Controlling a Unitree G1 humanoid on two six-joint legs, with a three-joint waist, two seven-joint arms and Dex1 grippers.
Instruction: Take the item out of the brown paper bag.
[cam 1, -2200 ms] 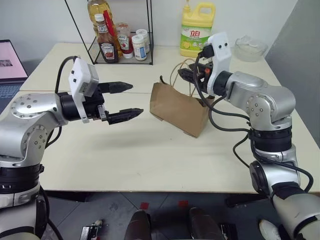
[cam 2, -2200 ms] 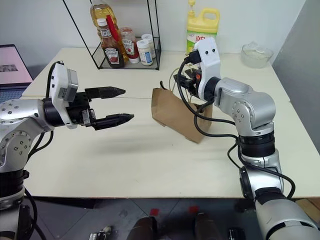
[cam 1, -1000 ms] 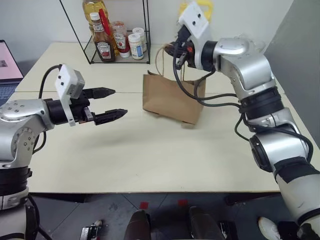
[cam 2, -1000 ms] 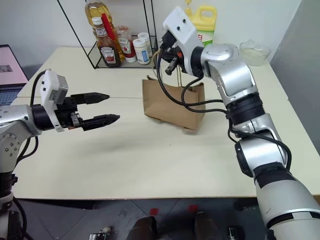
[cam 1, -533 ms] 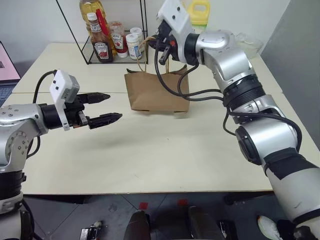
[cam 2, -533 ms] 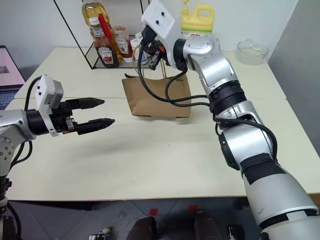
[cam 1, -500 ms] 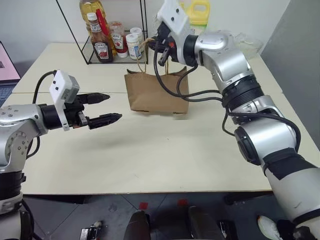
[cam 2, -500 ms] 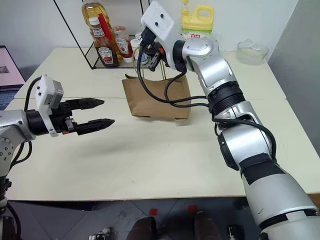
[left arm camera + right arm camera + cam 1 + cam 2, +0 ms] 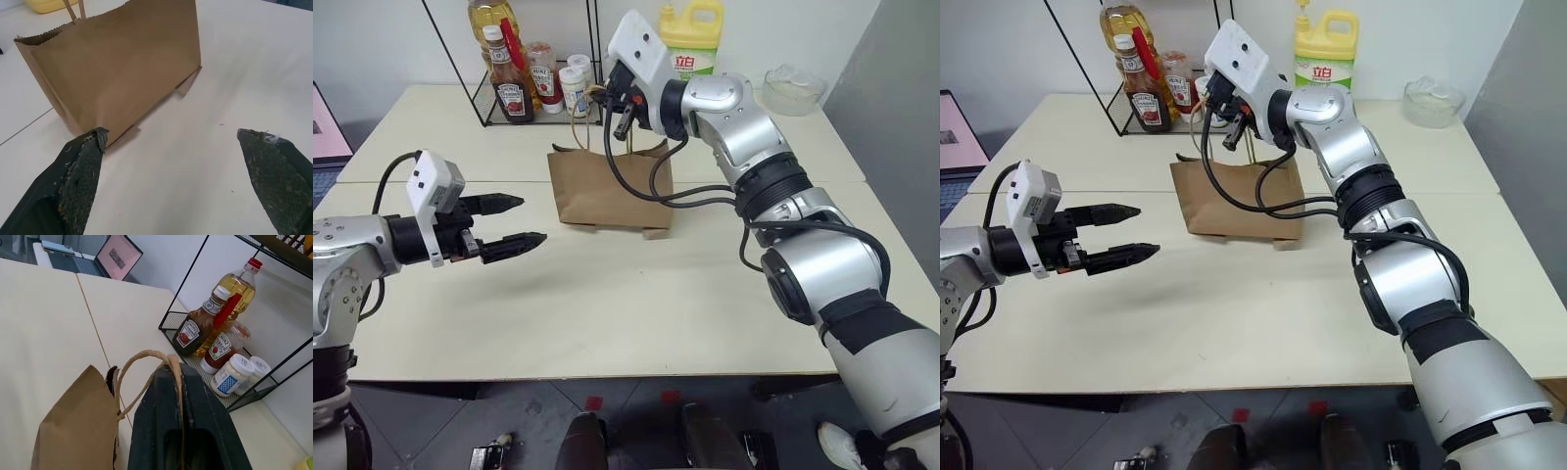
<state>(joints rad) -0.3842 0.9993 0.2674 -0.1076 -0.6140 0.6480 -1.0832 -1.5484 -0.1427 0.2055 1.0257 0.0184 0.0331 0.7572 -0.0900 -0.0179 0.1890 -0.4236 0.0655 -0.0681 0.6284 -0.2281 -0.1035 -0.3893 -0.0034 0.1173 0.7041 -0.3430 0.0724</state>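
The brown paper bag [image 9: 607, 186] stands upright at the middle of the table, creased, with its mouth up. My right gripper [image 9: 610, 95] is above it, shut on one tan cord handle [image 9: 146, 357], which runs between the black fingers [image 9: 168, 396]. Whether the bag's bottom rests on the table or hangs just above it I cannot tell. My left gripper [image 9: 530, 218] is open to the left of the bag, pointing at its side, a short gap away. In the left wrist view the bag [image 9: 117, 63] sits beyond the two spread fingertips [image 9: 83, 166]. The item is hidden inside the bag.
A black wire rack [image 9: 524, 69] with sauce bottles and jars stands behind the bag at the back left. A yellow detergent jug [image 9: 690, 39] and a glass bowl [image 9: 790, 88] are at the back right. A laptop [image 9: 115, 257] lies far left.
My right gripper has carried the bag by its handle to the left, nearer my left gripper, and the bag now hangs upright instead of slumped. The left gripper stays open.
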